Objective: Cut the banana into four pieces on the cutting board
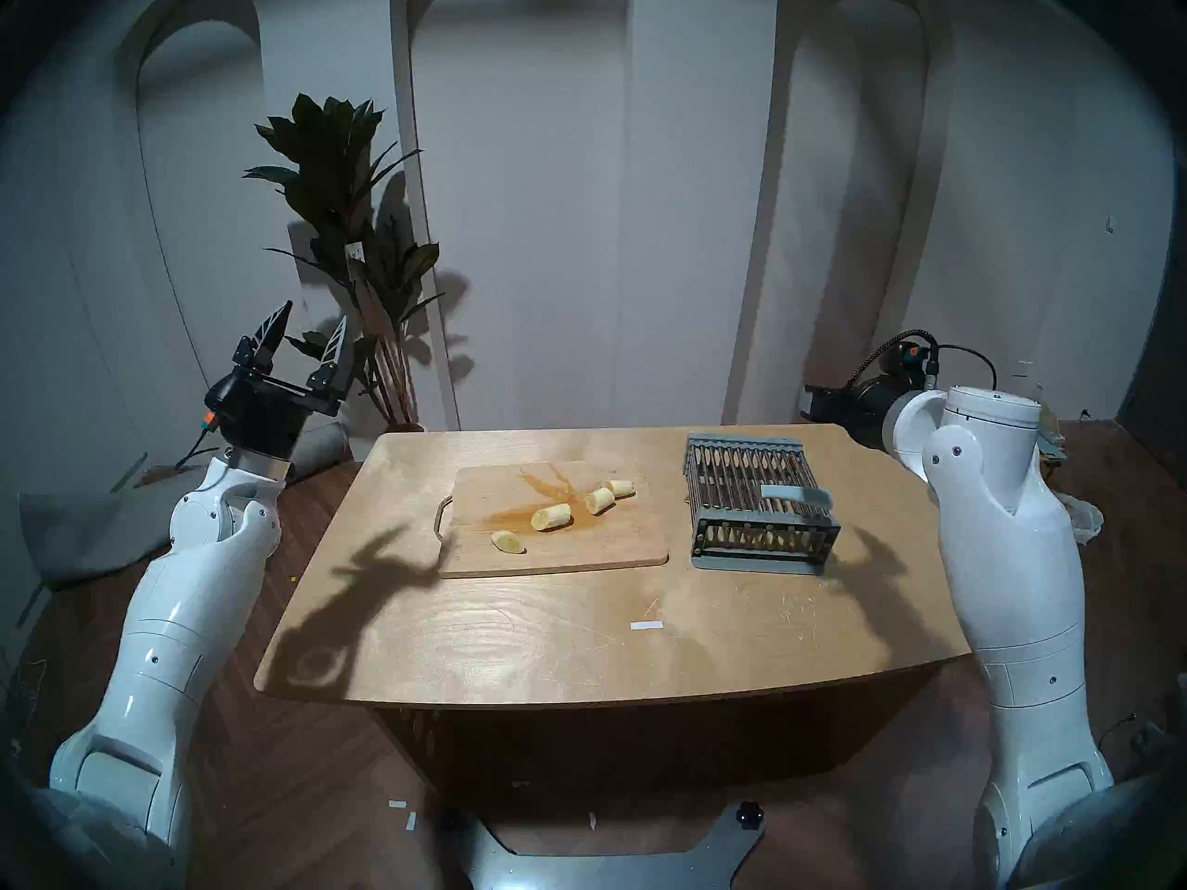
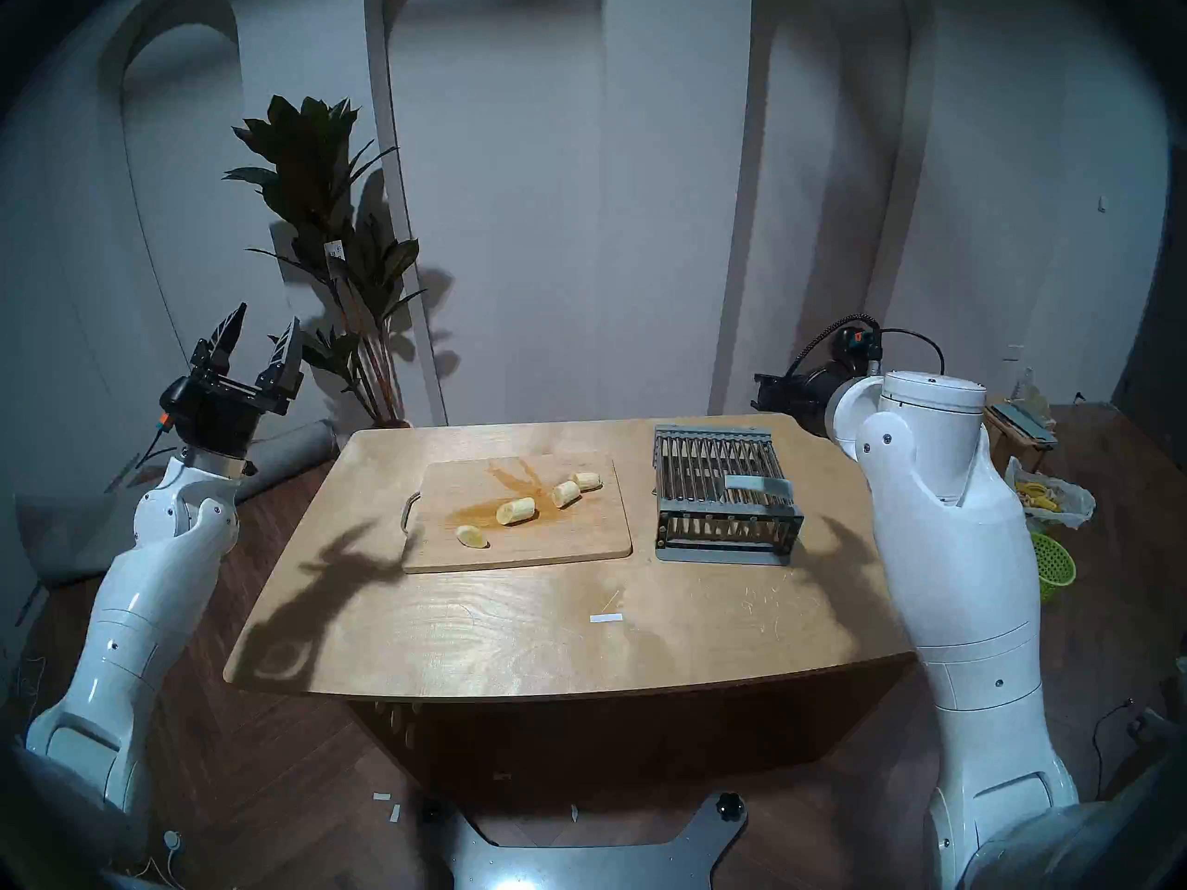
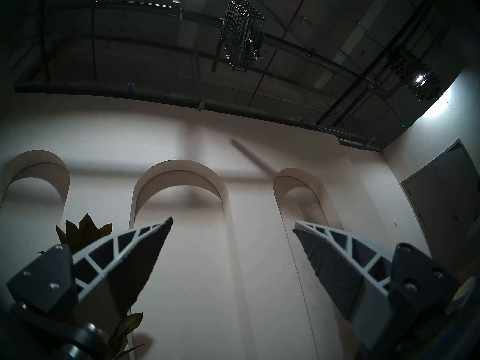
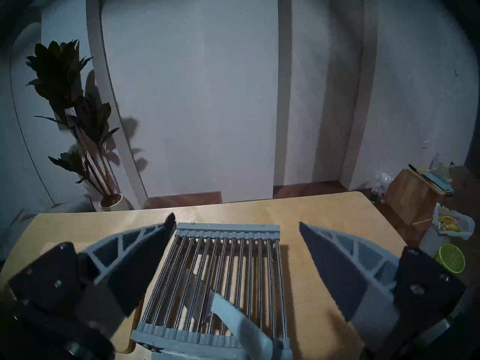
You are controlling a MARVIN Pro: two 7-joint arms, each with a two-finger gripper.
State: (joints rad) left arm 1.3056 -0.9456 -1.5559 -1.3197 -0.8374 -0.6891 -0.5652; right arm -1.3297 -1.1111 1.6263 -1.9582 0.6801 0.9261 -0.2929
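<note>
Banana (image 1: 551, 517): we count four chunks on the cutting board (image 1: 578, 551), strung in a loose diagonal from near-left to far-right, the two far-right ones touching or nearly so. Two middle chunks lie on or at the orange-brown stain.
Board: flat on table (image 1: 514, 638), metal loop handle toward our left arm, grey rack (image 1: 755, 510) well apart on the right.
Knife (image 4: 233, 318): lying on the rack bars, pale handle toward the near edge, blade partly betw. the bars. Nothing gripping it.
Left gripper (image 1: 308, 336): raised off the table's left side, pointing up, fingers spread wide, nothing held; wrist cam shows mostly wall and ceiling.
Right gripper (image 4: 235, 221): fingers wide apart, empty, above and behind the rack per wrist cam; fingers hidden in head views.
Progress: we judge cutting done, four pcs present.
Risks: round chunks could roll if the board gets bumped, esp. the near-left one by the handle end. Knife handle may overhang the rack edge; an arm swing nearby could knock it off. Sticky stain may hold chunks if moved.
</note>
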